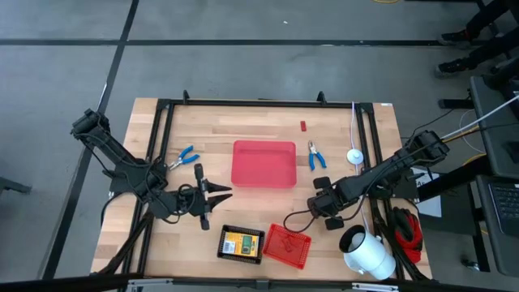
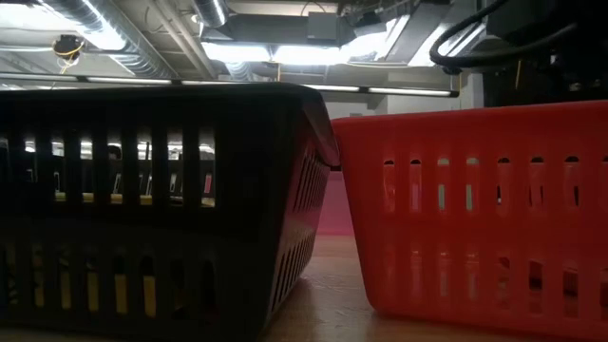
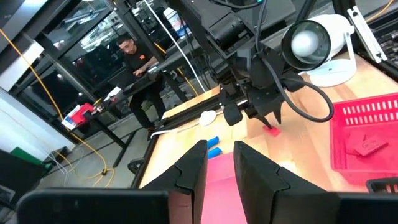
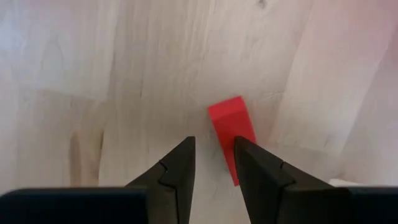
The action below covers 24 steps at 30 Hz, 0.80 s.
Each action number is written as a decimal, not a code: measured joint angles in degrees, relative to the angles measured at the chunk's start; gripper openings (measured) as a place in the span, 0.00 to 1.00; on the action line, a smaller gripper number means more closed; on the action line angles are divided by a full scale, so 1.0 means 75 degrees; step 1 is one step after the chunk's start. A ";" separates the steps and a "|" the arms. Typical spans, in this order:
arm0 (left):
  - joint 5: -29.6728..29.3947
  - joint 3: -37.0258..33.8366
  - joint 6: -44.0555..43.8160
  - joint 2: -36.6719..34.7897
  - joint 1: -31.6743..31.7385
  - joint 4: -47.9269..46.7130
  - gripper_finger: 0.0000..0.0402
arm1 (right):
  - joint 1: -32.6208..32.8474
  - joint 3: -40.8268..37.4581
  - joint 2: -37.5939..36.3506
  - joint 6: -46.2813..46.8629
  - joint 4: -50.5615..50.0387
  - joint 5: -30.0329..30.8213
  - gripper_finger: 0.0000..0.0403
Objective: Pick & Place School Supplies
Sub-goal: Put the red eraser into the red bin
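Observation:
A small red block (image 4: 227, 121) lies on the wooden table right of the red tray (image 1: 263, 144). My right gripper (image 4: 214, 146) points down over it, open by a narrow gap. The block's near end runs behind one finger. In the left wrist view the block (image 3: 272, 129) shows just under that gripper (image 3: 268, 121). My left gripper (image 1: 228, 193) hovers level left of the tray, open and holding nothing. Another red block (image 1: 304, 126) lies at the far side. One pair of blue-handled pliers (image 1: 185, 156) lies left of the tray, another (image 1: 315, 154) right of it. A yellow-and-green box (image 1: 238, 243) lies in the black tray (image 1: 223, 253). My right gripper stands over the red block from above, fingers pointing down. One finger (image 4: 261, 174) covers the block's near end (image 4: 231, 163). I cannot tell whether it touches the block, which seems to lie flat on the table.
A red mesh basket (image 1: 288, 246) stands beside the black tray at the near edge; their walls fill the low view. A white lamp (image 1: 366, 251) stands at the near right corner. A white puck with a cable (image 1: 353, 156) lies at the right. A person (image 3: 134, 56) sits beyond the table.

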 joint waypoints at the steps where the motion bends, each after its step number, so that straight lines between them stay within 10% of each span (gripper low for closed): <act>1: 0.0000 0.0000 0.0000 0.0000 0.0000 0.0000 0.19 | 0.0002 -0.0039 0.0000 0.0016 0.0022 -0.0017 0.28; 24: -0.0002 0.0000 0.0018 0.0000 0.0000 0.0000 0.19 | -0.0322 -0.0152 -0.0016 -0.0197 0.0180 -0.0354 0.28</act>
